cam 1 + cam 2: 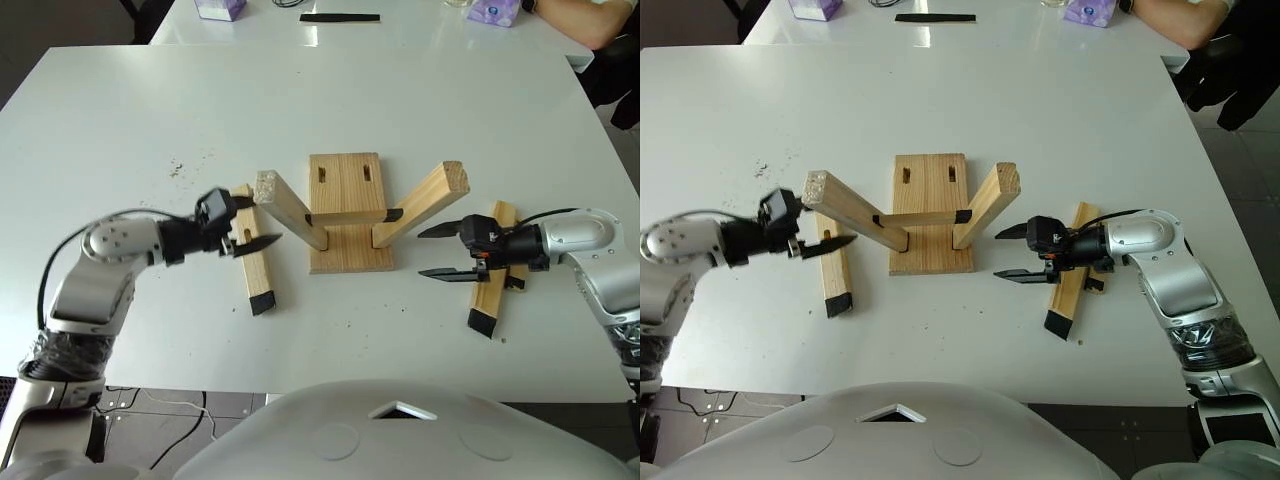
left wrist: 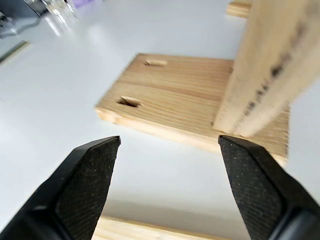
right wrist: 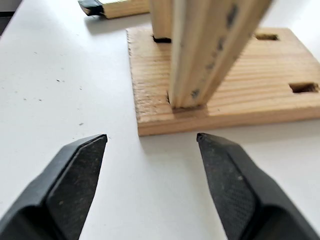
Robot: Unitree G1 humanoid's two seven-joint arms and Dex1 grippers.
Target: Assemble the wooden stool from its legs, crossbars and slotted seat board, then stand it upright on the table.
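The slotted seat board lies flat on the white table. Two legs stand in its near slots and splay outward: the left leg and the right leg, joined by a crossbar. The two far slots hold nothing. My left gripper is open just left of the left leg, above a loose leg that lies on the table. To the right of the right leg my right gripper is open, over another loose leg with a shorter piece beside it.
Dark specks dot the table left of the board. On the table behind lie two purple packs and a black strip. A person's arm rests at the far right corner.
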